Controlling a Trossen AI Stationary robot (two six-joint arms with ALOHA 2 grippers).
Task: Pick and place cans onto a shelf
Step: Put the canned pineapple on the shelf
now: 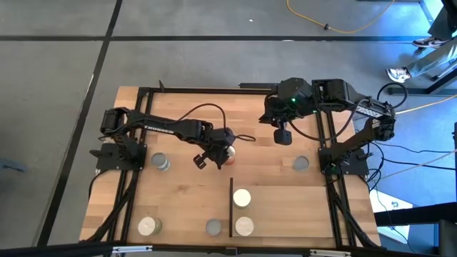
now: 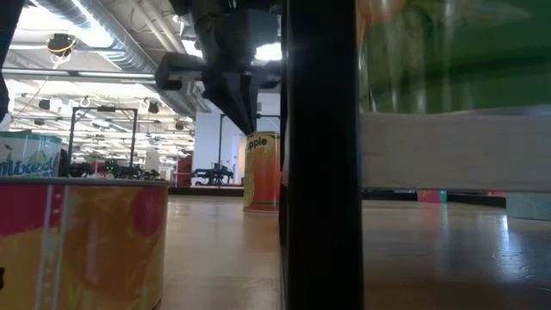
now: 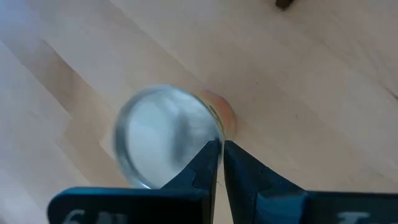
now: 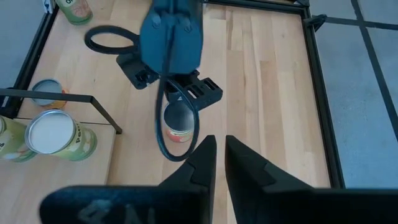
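A can with a silver top and orange-red side [image 1: 230, 151] stands upright on the table's middle; it also shows in the low view [image 2: 263, 170] and the left wrist view [image 3: 163, 134]. My left gripper [image 1: 220, 155] is shut, its fingertips [image 3: 221, 152] over the can's top rim. My right gripper [image 1: 283, 137] is shut and empty, raised over the far right [image 4: 219, 146]. The shelf [image 1: 300, 210], a wood panel with a black strip, lies at the near right. Two cream-topped cans [image 1: 241, 198] [image 1: 244, 226] stand on it. My left gripper comes at the can from above with its fingers shut, over the edge of the can's top [image 3: 202, 134]. I cannot tell whether the fingertips touch the rim. The can stands upright on the table.
Grey-topped cans stand at the left [image 1: 160, 162], the right [image 1: 300, 163] and the near middle [image 1: 213, 228]. A cream-topped can [image 1: 148, 226] stands near left. Black frame rails [image 1: 328, 153] run along the table's sides. A black cable loops from the left arm [image 1: 207, 111].
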